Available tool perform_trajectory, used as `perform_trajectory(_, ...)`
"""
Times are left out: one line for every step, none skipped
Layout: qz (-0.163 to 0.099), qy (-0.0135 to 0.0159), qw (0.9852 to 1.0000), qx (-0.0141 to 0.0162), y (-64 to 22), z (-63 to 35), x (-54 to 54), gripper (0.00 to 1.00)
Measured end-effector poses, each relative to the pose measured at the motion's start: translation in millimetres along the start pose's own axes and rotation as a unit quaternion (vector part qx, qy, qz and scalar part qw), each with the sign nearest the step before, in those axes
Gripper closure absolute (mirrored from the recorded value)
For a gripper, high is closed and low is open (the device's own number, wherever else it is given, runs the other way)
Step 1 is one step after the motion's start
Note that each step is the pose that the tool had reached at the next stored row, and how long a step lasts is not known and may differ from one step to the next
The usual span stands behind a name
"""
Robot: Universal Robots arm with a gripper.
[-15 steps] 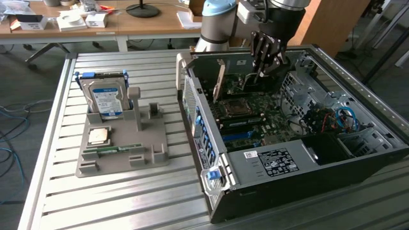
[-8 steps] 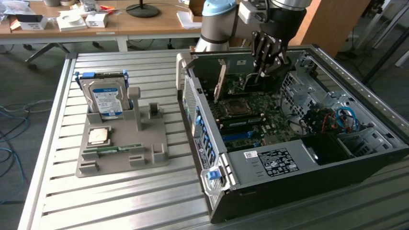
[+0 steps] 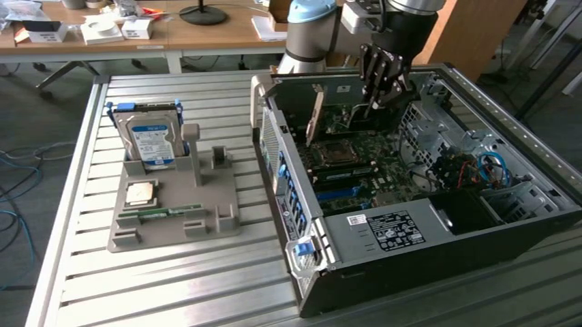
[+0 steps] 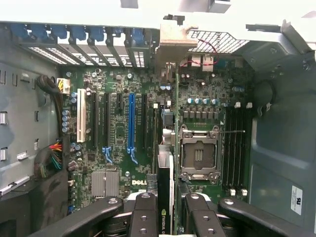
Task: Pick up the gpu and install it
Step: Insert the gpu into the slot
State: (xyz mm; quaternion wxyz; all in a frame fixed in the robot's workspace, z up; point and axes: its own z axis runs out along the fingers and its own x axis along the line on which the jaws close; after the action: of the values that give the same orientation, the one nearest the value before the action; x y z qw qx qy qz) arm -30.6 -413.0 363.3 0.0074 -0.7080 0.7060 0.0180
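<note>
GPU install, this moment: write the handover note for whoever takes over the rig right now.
The end effector is shut on the dark green-black gpu card with silver bracket, inside the open black computer case.
The card stands upright, on edge, over the green motherboard, near the long blue slot.
Done: card picked up and brought into the case.
Left: seating in a slot cannot be confirmed; card not released.

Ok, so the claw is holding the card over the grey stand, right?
Not quite. The claw holds the card inside the open computer, not over the grey stand. The exterior view shows it.
</note>
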Motion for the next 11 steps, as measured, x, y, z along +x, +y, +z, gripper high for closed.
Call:
perform_trajectory(0.0,0.0,1.0,0.0,0.0,0.2,0.0,0.74)
perform_trajectory(0.0,-0.0001,1.0,0.0,0.0,0.9,0.0,0.74)
perform_trajectory(0.0,-0.0001,1.0,0.0,0.0,1.9,0.0,0.74)
perform_trajectory(0.0,0.0,1.0,0.0,0.0,3.1,0.1,0.74)
perform_trajectory(0.0,0.0,1.0,0.0,-0.1,4.3,0.1,0.74)
perform_trajectory(0.0,0.0,1.0,0.0,-0.1,5.5,0.2,0.74)
perform_trajectory(0.0,-0.0001,1.0,0.0,-0.1,6.8,0.2,0.74)
perform_trajectory(0.0,0.0,1.0,0.0001,-0.1,8.1,0.3,0.74)
perform_trajectory(0.0,0.0,1.0,0.0001,-0.2,9.2,0.3,0.74)
perform_trajectory(0.0,0.0,1.0,0.0001,-0.2,9.8,0.3,0.74)
perform_trajectory(0.0,0.0001,1.0,0.0001,-0.2,9.7,0.4,0.74)
